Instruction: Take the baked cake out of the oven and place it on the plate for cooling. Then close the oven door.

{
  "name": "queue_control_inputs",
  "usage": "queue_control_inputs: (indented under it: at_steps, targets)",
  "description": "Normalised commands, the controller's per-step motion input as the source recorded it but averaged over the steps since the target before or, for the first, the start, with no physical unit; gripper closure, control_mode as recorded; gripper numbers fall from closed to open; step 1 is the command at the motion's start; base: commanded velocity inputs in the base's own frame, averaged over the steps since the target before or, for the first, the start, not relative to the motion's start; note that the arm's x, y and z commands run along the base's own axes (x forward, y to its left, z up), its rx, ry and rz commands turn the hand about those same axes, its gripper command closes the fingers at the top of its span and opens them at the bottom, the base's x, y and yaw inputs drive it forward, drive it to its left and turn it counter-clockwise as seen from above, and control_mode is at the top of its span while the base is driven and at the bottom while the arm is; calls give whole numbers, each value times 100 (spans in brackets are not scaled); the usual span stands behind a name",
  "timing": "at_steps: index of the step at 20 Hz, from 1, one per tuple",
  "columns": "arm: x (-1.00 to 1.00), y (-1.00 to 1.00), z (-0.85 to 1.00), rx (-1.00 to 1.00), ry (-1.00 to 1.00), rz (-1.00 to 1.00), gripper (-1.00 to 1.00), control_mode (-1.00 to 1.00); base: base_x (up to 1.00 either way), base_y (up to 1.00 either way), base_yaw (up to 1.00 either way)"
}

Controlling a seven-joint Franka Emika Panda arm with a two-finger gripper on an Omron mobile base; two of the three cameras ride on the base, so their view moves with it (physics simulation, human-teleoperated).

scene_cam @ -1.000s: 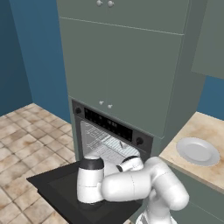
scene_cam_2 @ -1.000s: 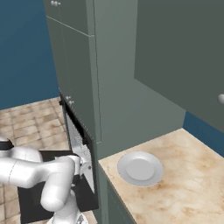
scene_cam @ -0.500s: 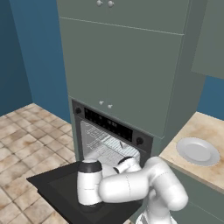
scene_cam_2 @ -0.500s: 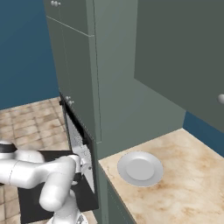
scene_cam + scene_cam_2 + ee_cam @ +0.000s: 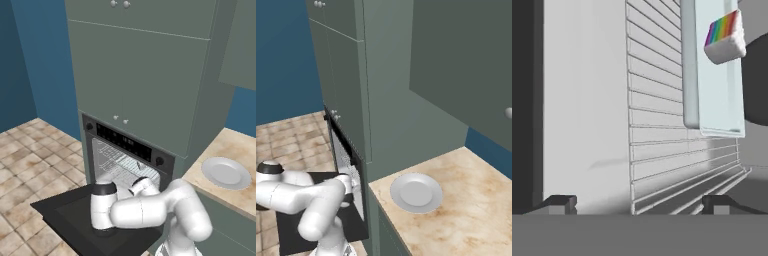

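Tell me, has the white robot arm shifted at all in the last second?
Yes, slightly. In the left base view, the arm's capped elbow has slid right over the open oven door.

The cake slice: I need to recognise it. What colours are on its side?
Rainbow stripes on a white slice, best seen in the hand view.

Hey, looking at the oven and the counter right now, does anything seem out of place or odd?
Nothing looks spilled or damaged. The oven door hangs open, as the job needs. The cake sits on a pale tray on the wire rack, its side striped in rainbow colours, odd for a cake. The plate waits bare on the counter.
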Motion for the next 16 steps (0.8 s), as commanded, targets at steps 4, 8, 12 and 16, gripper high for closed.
queue_control_inputs:
  at_steps: [4,8,12,16]
  targets:
    - [44,3,-34,0,0,0,-100,-100,0,0,0]
    - [42,0,-36,0,0,0,-100,-100,0,0,0]
    - [40,0,-38,0,0,0,-100,-100,0,0,0]
    - [38,0,-34,0,0,0,-100,-100,0,0,0]
